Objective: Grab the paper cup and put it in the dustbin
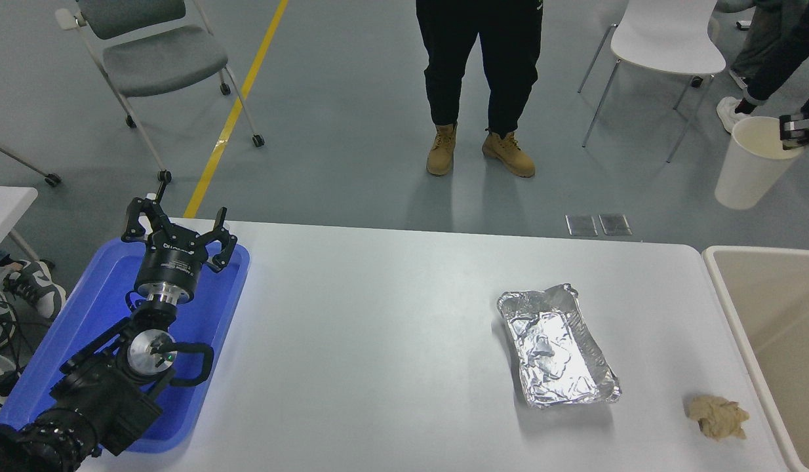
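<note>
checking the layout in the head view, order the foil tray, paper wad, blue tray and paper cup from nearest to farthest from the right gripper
1. Paper cup: held at its rim by the right gripper, top right, raised off the table.
2. Foil tray: on the table, right of centre.
3. Paper wad: near right corner; close to the foil tray's rank.
4. Blue tray: far left, under the parked left gripper.

The white surface (pixel 378 341) carries 3 things. A blue tray (pixel 90 308) lies at its left edge. A foil tray (pixel 555 347) and a tan paper wad (pixel 718 415) lie toward the right.
</note>
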Robot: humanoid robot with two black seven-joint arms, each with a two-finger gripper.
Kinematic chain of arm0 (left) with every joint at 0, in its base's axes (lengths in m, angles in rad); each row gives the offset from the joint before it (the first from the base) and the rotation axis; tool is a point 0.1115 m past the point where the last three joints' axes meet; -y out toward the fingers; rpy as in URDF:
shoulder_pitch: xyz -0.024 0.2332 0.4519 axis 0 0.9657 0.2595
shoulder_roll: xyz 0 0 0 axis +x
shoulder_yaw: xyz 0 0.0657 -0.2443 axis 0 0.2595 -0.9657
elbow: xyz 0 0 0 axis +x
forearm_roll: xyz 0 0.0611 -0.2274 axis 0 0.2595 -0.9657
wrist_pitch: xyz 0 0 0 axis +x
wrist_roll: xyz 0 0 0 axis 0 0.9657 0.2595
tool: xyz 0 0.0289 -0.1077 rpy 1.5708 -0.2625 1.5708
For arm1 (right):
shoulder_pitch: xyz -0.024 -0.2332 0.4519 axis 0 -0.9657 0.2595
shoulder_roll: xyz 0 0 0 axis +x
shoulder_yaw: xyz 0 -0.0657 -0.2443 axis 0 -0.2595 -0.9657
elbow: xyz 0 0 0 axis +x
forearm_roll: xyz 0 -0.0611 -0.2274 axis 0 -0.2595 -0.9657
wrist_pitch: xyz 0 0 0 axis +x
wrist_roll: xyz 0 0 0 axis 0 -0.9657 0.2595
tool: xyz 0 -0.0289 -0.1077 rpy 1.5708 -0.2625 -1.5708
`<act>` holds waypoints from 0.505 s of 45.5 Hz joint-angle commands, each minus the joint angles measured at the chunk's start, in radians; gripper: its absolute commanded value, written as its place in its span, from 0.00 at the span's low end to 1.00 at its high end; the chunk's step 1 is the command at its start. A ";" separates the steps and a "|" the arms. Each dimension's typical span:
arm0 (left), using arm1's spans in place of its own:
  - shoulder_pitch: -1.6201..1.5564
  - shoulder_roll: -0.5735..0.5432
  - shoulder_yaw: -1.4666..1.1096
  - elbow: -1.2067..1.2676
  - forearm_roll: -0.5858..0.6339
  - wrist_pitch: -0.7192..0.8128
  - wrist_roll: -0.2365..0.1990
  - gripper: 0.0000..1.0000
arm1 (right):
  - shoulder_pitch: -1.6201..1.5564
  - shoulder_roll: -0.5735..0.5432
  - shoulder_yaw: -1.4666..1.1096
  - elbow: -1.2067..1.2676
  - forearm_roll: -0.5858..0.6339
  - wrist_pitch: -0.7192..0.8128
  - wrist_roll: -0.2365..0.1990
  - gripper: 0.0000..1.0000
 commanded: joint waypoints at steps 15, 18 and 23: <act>0.000 0.000 -0.001 0.000 0.000 0.000 -0.002 1.00 | -0.037 -0.157 -0.024 -0.009 -0.087 0.000 0.006 0.00; 0.000 0.000 0.000 0.000 0.000 0.000 -0.002 1.00 | -0.074 -0.221 -0.011 -0.043 -0.156 -0.010 0.014 0.00; 0.000 0.000 0.000 0.001 0.000 0.000 -0.002 1.00 | -0.238 -0.332 0.052 -0.153 -0.321 -0.097 0.087 0.00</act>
